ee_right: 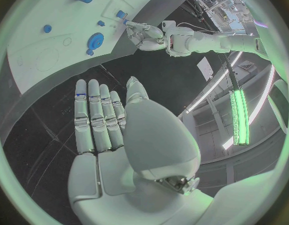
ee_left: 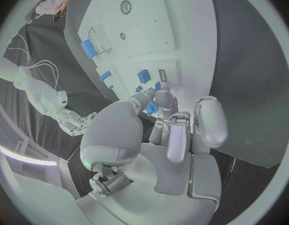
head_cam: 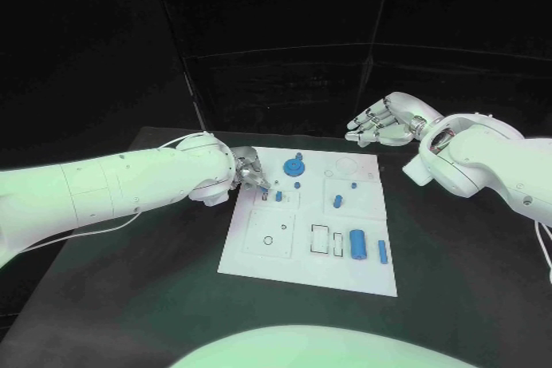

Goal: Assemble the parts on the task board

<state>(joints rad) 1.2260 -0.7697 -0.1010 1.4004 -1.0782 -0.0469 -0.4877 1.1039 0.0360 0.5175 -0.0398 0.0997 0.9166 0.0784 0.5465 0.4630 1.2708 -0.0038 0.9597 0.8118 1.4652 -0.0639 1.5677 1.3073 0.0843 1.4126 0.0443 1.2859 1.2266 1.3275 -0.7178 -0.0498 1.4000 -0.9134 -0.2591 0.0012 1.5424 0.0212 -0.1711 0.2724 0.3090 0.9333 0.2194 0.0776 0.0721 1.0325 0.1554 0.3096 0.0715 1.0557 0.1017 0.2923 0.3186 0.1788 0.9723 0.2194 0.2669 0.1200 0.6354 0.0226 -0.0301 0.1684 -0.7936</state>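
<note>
The white task board (head_cam: 259, 260) lies in the middle of the black table. My left hand (head_cam: 250, 176) is over its far left corner, and thumb and finger pinch a small blue part (ee_left: 152, 106) just above the board (ee_left: 144, 35). Close by are a blue gear (head_cam: 294, 168), a small blue peg (head_cam: 301, 184) and another blue piece (head_cam: 280, 196). My right hand (head_cam: 385, 120) hovers beyond the far right corner, fingers slightly curled and close together, holding nothing. The right wrist view shows that hand (ee_right: 101, 120) above the table, with the gear (ee_right: 95, 39) and my left hand (ee_right: 144, 32) beyond it.
A blue cylinder (head_cam: 359, 244) and a blue bar (head_cam: 383, 251) lie at the board's right side, and a short blue piece (head_cam: 337, 200) sits above them. Open recesses (head_cam: 320, 239) and a small ring (head_cam: 268, 240) mark the near half. Black table surrounds the board.
</note>
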